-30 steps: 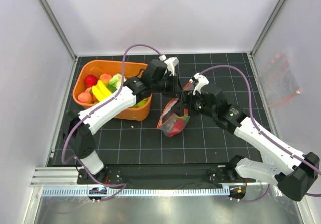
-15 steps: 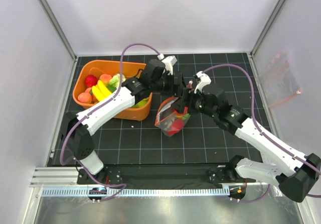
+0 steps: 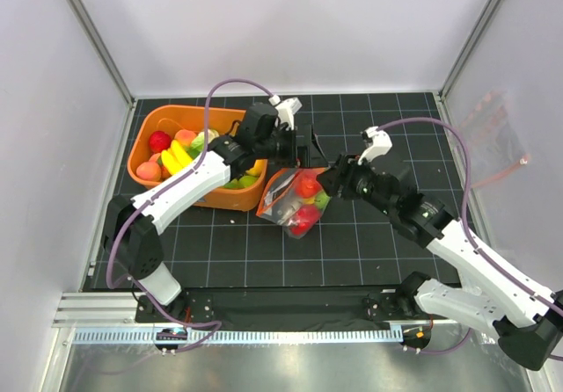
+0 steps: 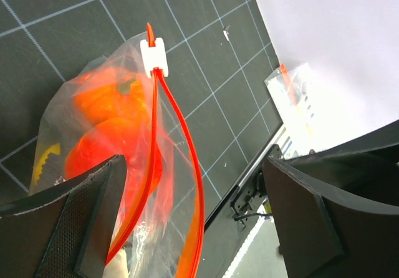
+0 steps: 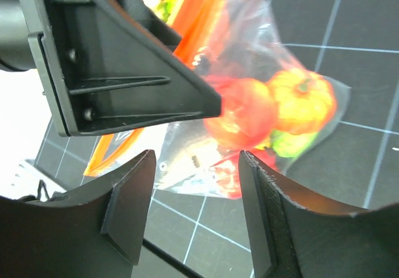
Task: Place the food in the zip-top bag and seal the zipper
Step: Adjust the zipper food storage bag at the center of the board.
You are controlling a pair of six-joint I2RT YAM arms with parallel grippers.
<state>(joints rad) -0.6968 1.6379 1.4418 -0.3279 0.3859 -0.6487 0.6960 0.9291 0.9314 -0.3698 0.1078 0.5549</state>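
Note:
The zip-top bag [image 3: 290, 203] lies on the black grid mat with its mouth gaping toward the left arm. Red, orange and lime-green food [image 3: 305, 190] shows through it. My left gripper [image 3: 303, 150] is open just above the mouth. In the left wrist view the two halves of the zipper [image 4: 181, 134] run apart between the wide jaws of that gripper [image 4: 193, 219], touching neither, with the white tab [image 4: 154, 56] at the far end. My right gripper [image 3: 331, 181] is open beside the bag; the right wrist view shows this gripper [image 5: 196, 209] empty, the bag [image 5: 249, 72] just beyond.
An orange tub [image 3: 176, 112] with more toy fruit [image 3: 180, 156] stands at the back left, close behind the left arm. A second clear pouch [image 3: 494, 137] rests against the right wall. White walls close in the mat on three sides.
My left gripper has opened and let go of the bag's mouth. The bag has sagged down and to the left. The right gripper has pulled back to the right and narrowed a little.

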